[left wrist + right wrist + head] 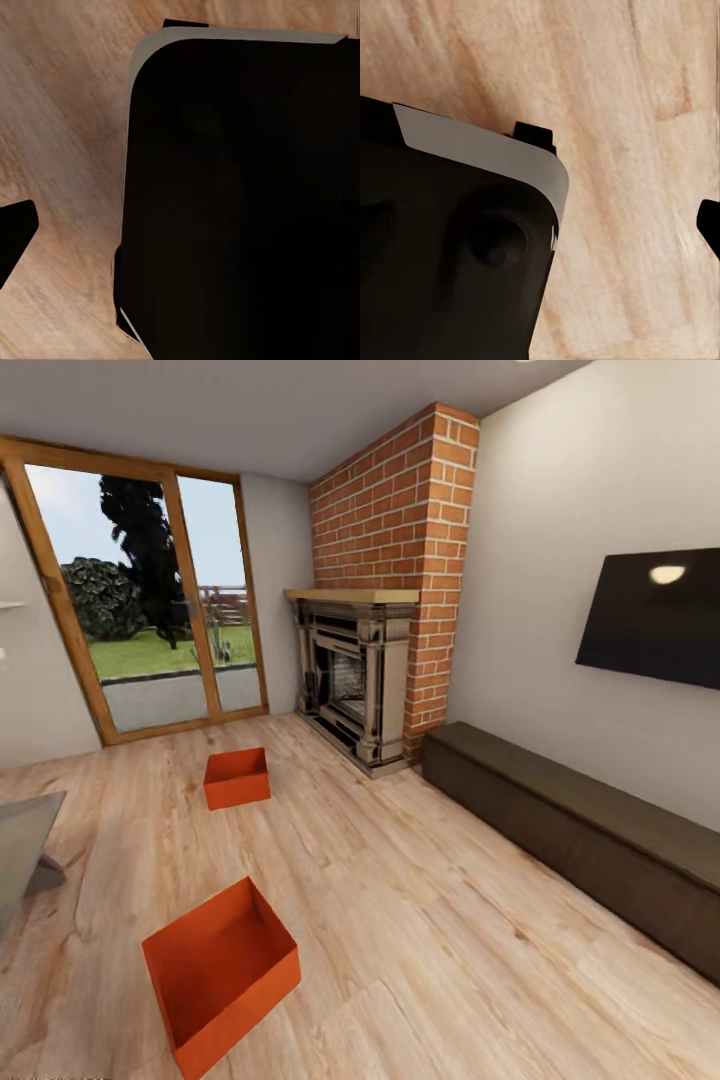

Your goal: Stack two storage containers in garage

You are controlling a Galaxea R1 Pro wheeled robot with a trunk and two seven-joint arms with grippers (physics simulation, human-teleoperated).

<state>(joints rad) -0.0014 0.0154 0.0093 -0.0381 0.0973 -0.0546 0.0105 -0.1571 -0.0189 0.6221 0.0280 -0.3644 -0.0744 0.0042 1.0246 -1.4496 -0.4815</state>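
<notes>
Two red-orange open storage containers rest on the light wood-plank floor (420,920) of the living room. The nearer container (215,955) lies low and left of centre in the head view, turned at an angle. The farther container (237,772) sits toward the glass garden doors. Both are empty and stand apart from each other. In the left wrist view one dark fingertip (13,234) shows at the picture's edge over the planks. The right wrist view has a dark fingertip (711,225) at its edge too. Neither fingertip touches anything.
A brick fireplace (355,680) stands in the far corner beside the wood-framed glass doors (150,610). A long, low dark cabinet (570,830) runs along the right wall under a wall TV (655,615). A glass coffee table corner (25,840) juts in at left. My black body (240,202) fills much of both wrist views.
</notes>
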